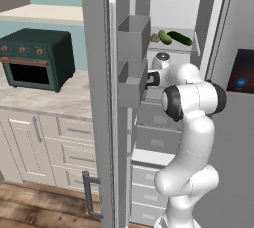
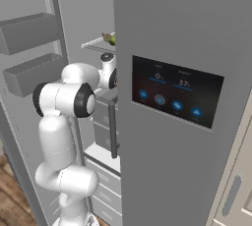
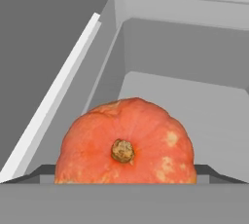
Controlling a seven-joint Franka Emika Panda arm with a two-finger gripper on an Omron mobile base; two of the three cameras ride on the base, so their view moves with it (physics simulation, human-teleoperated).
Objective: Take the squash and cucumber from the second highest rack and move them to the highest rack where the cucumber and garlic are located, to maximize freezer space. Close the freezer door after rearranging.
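Note:
An orange squash point(image 3: 124, 142) with a brown stem sits on a pale shelf in the hand view, close in front of the camera. My gripper point(image 3: 124, 170) is open, and its dark fingertips point(image 3: 46, 172) stand wide on either side of the squash's flanks. I cannot tell whether they touch it. In the left base view my arm reaches into the freezer point(image 1: 211, 19) under the highest rack point(image 1: 173, 47). On that rack lie the garlic point(image 1: 155, 37), a light green oblong vegetable point(image 1: 164, 37) and a long dark green cucumber point(image 1: 180, 38). The freezer door point(image 1: 96, 98) stands wide open.
Grey door bins point(image 1: 133, 38) hang just left of my hand. Grey-fronted drawers point(image 1: 158, 140) sit below the shelves. The neighbouring door with a blue-lit panel point(image 2: 177, 97) is on the right. A dark green oven point(image 1: 37, 58) stands on the counter to the left.

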